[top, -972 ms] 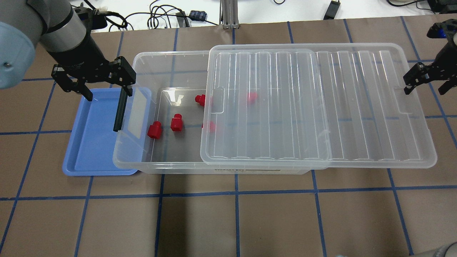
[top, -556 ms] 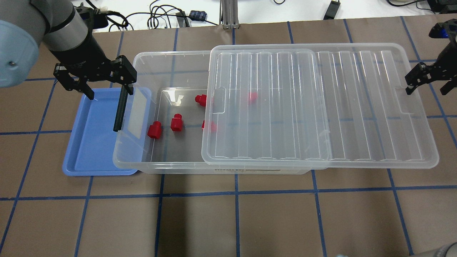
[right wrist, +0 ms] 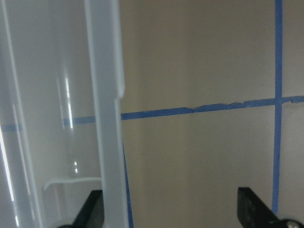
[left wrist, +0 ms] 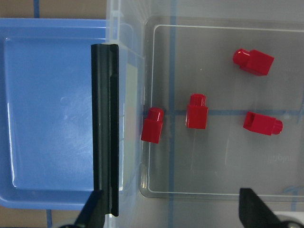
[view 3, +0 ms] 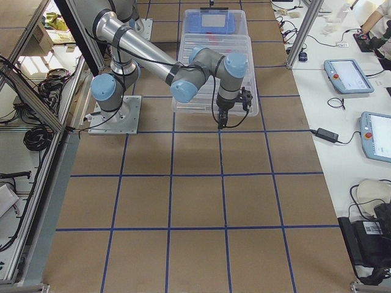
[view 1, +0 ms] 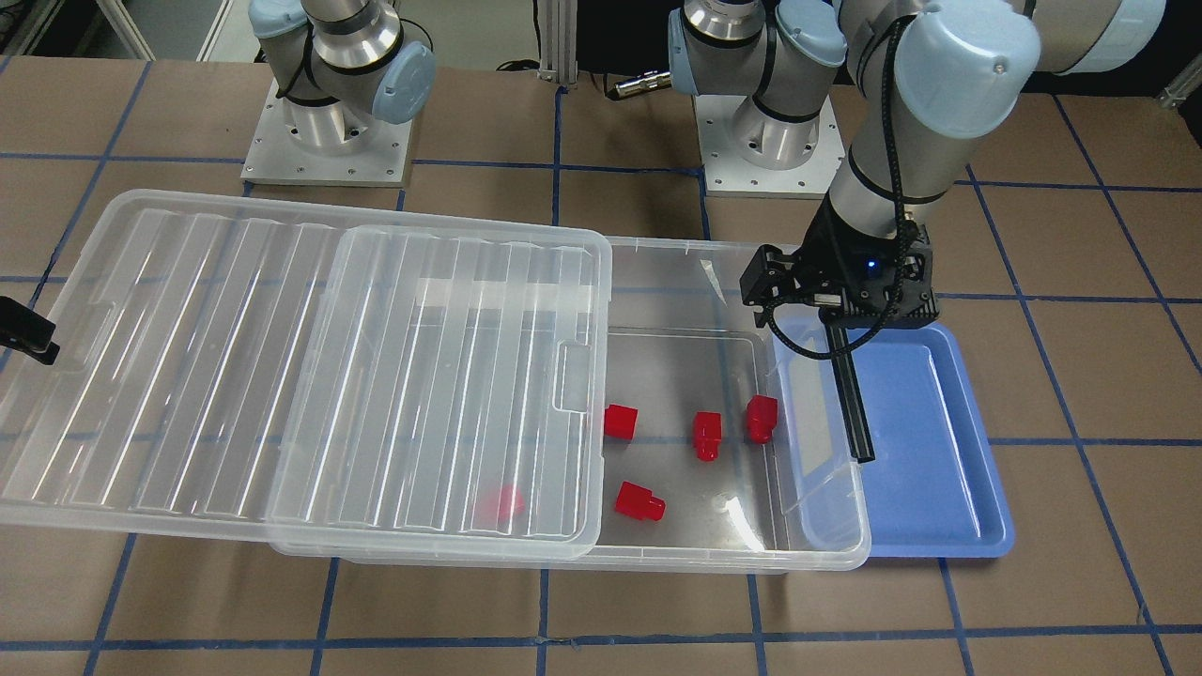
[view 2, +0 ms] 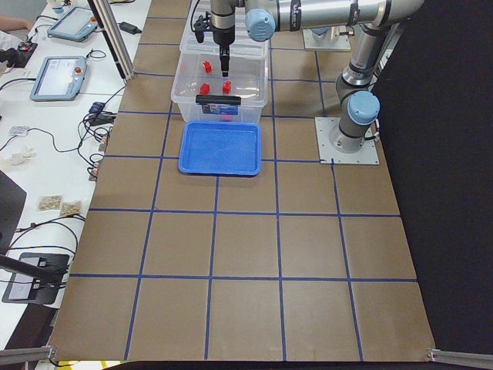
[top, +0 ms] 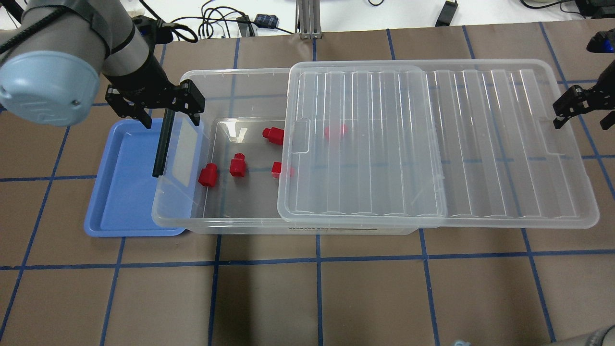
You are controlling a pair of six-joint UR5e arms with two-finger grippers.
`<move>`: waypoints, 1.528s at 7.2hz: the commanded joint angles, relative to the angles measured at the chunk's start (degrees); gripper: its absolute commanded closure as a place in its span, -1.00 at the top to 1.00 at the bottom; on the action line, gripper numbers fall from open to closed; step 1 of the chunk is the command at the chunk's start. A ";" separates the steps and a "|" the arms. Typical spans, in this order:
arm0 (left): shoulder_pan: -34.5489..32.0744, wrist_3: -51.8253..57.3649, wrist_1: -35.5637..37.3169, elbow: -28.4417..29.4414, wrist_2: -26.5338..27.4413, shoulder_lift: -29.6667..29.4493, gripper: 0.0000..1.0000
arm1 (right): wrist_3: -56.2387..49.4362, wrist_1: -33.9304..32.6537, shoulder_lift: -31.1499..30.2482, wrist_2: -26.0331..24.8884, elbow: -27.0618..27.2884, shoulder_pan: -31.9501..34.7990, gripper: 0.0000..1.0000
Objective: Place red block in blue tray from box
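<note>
Tray [top: 120, 192]: blue, on worktop [top: 336, 288] beside handle [top: 162, 144] end of box [top: 240, 226].
Left claw [top: 170, 120]: spread wide, above that end.
Red block [top: 208, 174]: inside box, nearest handle-end wall.
Lid [top: 432, 144]: offset rightward, half covering box.
Right claw [top: 580, 122]: spread apart, by lid's right edge.

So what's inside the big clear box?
Five red blocks lie on the floor of the box. Three are in the open part, one is half under the lid, and one shows blurry through it. Further under the ribbed lid, I cannot tell.
</note>
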 commanded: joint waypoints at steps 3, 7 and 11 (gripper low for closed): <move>-1.92 0.27 8.86 -4.70 -0.19 -3.39 1.00 | 0.57 12.25 -8.32 0.29 -6.62 0.67 1.00; -3.86 0.27 17.27 -8.36 -2.39 -7.88 1.00 | 6.41 19.78 -13.01 0.46 -8.49 8.36 1.00; -3.86 0.27 21.27 -11.29 -2.30 -11.57 0.90 | 28.94 18.63 -12.48 -0.06 -9.02 27.27 1.00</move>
